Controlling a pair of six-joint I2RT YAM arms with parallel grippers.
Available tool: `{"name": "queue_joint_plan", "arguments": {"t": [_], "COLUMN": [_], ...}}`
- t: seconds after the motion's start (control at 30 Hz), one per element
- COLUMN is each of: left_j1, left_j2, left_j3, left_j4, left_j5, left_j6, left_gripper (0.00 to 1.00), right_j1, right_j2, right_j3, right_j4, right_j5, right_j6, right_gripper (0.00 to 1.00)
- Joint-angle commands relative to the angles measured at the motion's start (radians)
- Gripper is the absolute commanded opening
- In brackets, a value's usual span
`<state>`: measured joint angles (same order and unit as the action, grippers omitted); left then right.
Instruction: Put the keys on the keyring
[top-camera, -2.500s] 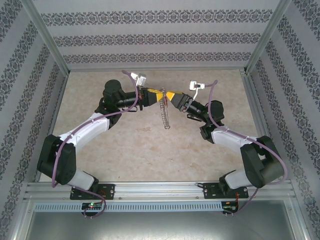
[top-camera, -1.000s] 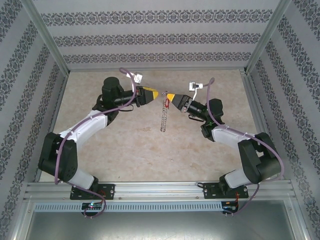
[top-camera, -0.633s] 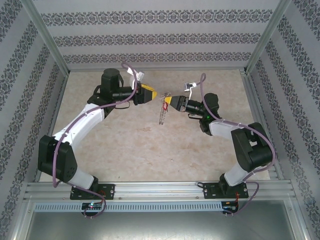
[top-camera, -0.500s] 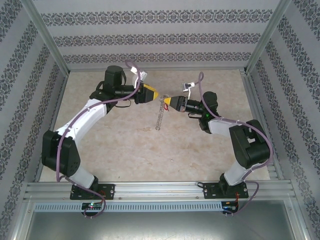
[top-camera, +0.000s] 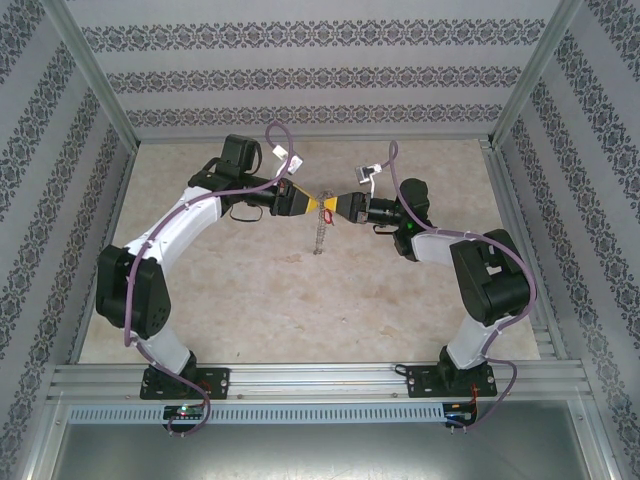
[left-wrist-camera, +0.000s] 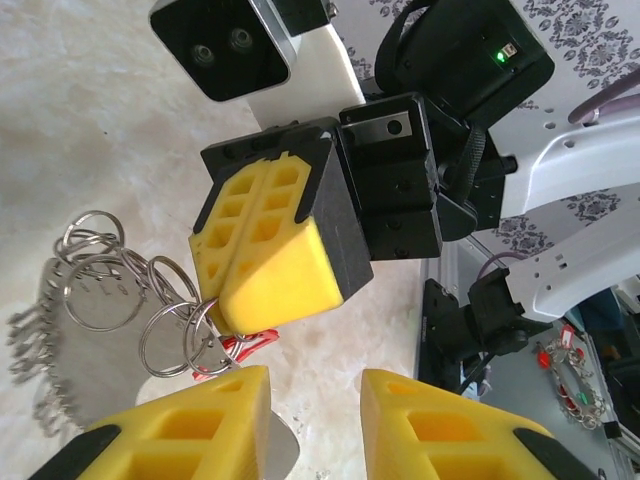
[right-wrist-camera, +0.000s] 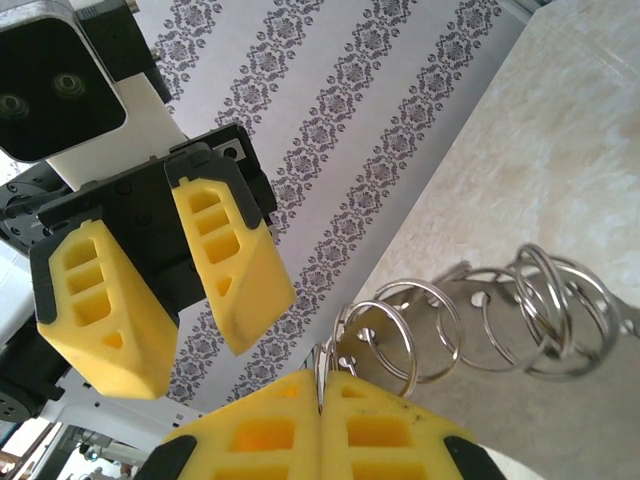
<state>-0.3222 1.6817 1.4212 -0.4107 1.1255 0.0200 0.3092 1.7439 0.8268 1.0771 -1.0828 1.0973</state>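
The keyring is a string of grey wire rings and small grey pieces hanging above the table from my right gripper. That gripper is shut on one ring; further rings trail away to the right. The key, tiny with a red head, hangs among the rings right at the right gripper's tip. My left gripper faces the right one, tip almost to tip. Its yellow fingers stand apart. A flat silver piece lies against the inner face of one finger.
The beige marbled table lies below both arms. Patterned walls and aluminium posts close in the back and sides. A metal rail runs along the near edge by the arm bases.
My left gripper has moved down and turned, with its tip close to the right gripper's tip. The right gripper has closed on the rings and shifted slightly left.
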Motion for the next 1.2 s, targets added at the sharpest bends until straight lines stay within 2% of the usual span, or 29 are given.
{"name": "queue_joint_plan", "arguments": {"t": [0.0, 0.7, 1.17], "left_j1": [0.0, -0.014, -0.017], "left_j2": [0.029, 0.099, 0.116], "left_j3": [0.034, 0.063, 0.079], "left_j4": [-0.045, 0.035, 0.044], "left_j5": [0.04, 0.069, 0.037], "left_j6": [0.034, -0.035, -0.037], "left_gripper": [0.29, 0.26, 0.26], "right_j1": [-0.007, 0.008, 0.011], "right_j2": [-0.012, -0.036, -0.043], "right_j3": [0.025, 0.011, -0.004], "right_j4": [0.058, 0.057, 0.063], "right_j5": [-0.017, -0.009, -0.014], "right_j6": [-0.005, -0.008, -0.011], "right_gripper": [0.0, 0.0, 0.0]}}
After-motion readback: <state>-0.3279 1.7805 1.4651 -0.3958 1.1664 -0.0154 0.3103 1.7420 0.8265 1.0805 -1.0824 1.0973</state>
